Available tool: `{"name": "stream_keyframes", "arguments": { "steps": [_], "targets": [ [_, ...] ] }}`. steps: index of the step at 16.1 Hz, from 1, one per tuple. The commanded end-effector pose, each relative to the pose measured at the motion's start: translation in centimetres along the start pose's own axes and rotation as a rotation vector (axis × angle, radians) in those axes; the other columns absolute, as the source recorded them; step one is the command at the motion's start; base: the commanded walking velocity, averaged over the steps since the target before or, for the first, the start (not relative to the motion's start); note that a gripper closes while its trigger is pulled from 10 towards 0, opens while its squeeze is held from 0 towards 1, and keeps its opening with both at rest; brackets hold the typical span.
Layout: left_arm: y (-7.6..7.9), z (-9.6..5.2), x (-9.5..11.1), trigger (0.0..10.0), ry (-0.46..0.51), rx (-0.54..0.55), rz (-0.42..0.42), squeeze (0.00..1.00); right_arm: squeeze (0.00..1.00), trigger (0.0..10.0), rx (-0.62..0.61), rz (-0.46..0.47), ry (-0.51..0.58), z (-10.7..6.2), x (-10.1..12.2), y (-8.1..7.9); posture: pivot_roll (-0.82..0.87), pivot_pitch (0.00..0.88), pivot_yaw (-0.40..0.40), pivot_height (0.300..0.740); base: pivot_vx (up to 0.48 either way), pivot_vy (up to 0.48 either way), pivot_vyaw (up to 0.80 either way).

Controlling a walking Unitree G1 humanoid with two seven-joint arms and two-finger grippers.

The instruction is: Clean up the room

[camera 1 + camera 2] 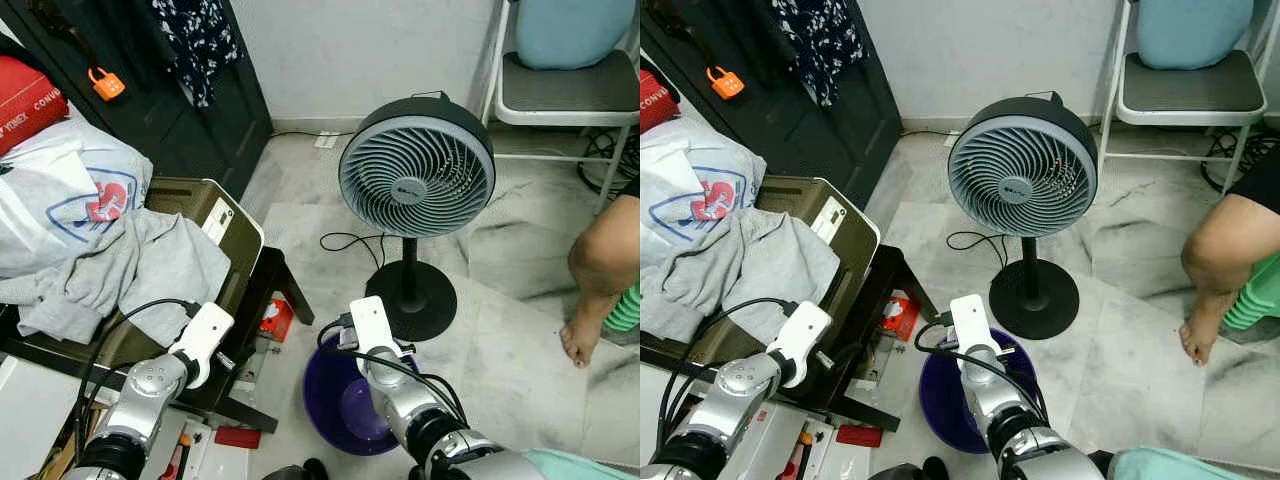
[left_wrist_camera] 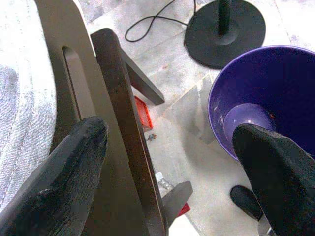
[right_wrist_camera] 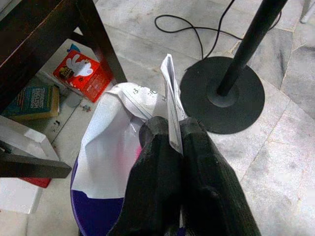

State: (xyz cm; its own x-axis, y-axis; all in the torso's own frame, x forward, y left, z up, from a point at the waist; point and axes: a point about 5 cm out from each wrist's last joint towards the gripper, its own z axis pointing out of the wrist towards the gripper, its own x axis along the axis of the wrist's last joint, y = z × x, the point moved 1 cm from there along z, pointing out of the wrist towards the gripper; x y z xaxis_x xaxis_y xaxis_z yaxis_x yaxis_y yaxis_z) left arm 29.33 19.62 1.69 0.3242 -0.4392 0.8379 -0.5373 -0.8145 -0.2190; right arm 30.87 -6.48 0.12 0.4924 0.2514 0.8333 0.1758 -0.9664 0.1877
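Marble floor (image 1: 520, 330); fan (image 1: 415, 180); basin (image 1: 335, 400)

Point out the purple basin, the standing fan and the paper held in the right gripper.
purple basin (image 2: 275, 83): left wrist view, on its inner wall.
standing fan (image 1: 415, 180): left eye view, on the front grille.
paper (image 3: 110, 147): right wrist view, on the white sheet beside the black fingers of the right gripper (image 3: 174, 142).
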Motion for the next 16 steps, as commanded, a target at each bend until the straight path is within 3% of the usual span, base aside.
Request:
{"name": "stream_keyframes", "arguments": {
  "steps": [1,16],
  "targets": [
    [-0.5,-0.4,-0.7,10.0,-0.025,0.025,-0.006,0.00,1.00,10.0,0.044,0.022,-0.001,-0.3,-0.2,-1.5,-0.04,0.179,0.214,0.740,0.000,0.000,0.00],
    [-0.7,-0.2,-0.4,10.0,-0.019,0.041,-0.003,0.00,1.00,10.0,0.025,0.033,0.010,-0.1,0.0,-0.2,-0.05,0.165,0.207,0.740,0.000,0.000,0.00]
  ]
}}
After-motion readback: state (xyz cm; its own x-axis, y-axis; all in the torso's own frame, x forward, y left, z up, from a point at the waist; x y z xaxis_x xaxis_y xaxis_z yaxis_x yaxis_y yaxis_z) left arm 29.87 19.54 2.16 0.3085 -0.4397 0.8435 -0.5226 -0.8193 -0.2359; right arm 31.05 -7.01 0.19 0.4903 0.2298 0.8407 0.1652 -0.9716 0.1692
